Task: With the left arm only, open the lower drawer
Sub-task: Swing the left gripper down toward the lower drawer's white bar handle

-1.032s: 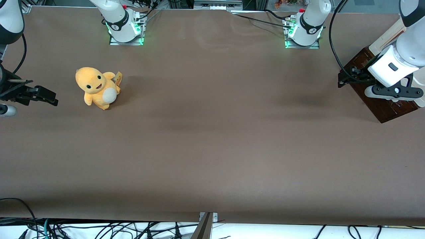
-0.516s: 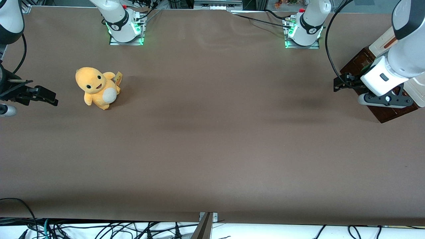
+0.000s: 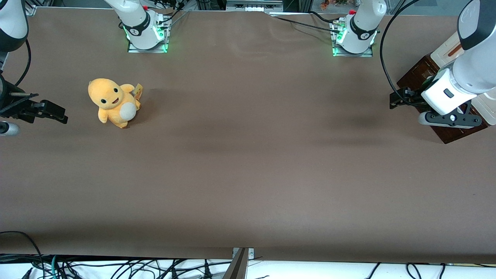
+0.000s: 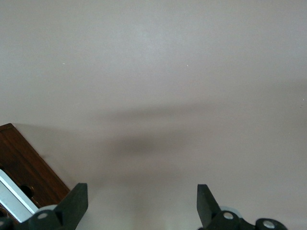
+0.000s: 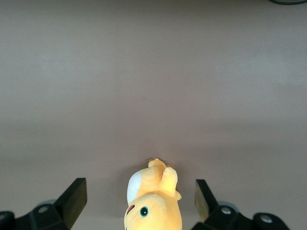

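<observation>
Since a sec ago our left arm (image 3: pixel 471 62) has swung a little toward the table's middle and come down slightly, so less of the dark wood shows below it; the plush toy (image 3: pixel 112 102) hasn't budged.

The lower drawer (image 4: pixel 21 182) sits at the working arm's end of the table, low in that cabinet; in the wrist view we see only a corner of dark brown wood w/ a slice of the white bar handle (image 4: pixel 14 199), and we can't tell whether it's pulled out at all (too little shows).

Our gripper (image 3: pixel 399 100) hovers just beside the cabinet's edge, over bare table (image 3: pixel 248 155); its black fingers (image 4: pixel 76 201) stand wide apart, gripping nothing.

We judge this the approach step, handle not yet taken; next move prob. calls for turning the wrist to face the drawer front, dropping low to handle height, then closing on the bar before any pull.

Plush toy lies well apart, toward the parked arm's end.
</observation>
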Robot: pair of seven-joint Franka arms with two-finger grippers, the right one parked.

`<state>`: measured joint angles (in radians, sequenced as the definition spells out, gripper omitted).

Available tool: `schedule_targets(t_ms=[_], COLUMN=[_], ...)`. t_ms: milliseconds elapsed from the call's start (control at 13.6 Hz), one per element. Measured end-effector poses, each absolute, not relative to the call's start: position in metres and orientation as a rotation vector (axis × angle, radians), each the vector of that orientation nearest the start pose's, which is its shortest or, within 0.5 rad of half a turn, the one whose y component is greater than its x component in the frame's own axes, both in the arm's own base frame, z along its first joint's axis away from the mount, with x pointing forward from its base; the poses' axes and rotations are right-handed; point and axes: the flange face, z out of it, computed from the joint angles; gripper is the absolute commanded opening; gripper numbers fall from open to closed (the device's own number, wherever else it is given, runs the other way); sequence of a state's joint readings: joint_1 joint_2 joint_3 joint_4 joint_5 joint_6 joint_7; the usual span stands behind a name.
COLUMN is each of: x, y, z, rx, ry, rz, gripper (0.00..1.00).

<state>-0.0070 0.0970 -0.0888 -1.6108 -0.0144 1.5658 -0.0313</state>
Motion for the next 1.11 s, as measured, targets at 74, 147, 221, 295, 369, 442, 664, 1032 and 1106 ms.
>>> schedule_targets(t_ms=[74,147,221,295,369,442,664,1032,1106], x=[0.574,0.574,0.574,0.574,0.574,0.573,0.567,0.567,0.569], y=[-0.055,-0.054,-0.054,-0.056,-0.059,-0.063,-0.07,-0.071,-0.066], z=[0.551,0.551,0.551,0.551,0.552,0.552,0.548,0.502,0.482], rx=[-3.143,-3.129,-3.097,-3.052,-2.998,-2.941,-2.778,-2.479,-2.434], ry=[0.101,0.105,0.116,0.136,0.152,0.154,0.106,-0.042,-0.076], rz=[0.225,0.222,0.217,0.208,0.196,0.187,0.226,0.384,0.445], gripper=[1.0,1.0,1.0,1.0,1.0,1.0,1.0,1.0,1.0])
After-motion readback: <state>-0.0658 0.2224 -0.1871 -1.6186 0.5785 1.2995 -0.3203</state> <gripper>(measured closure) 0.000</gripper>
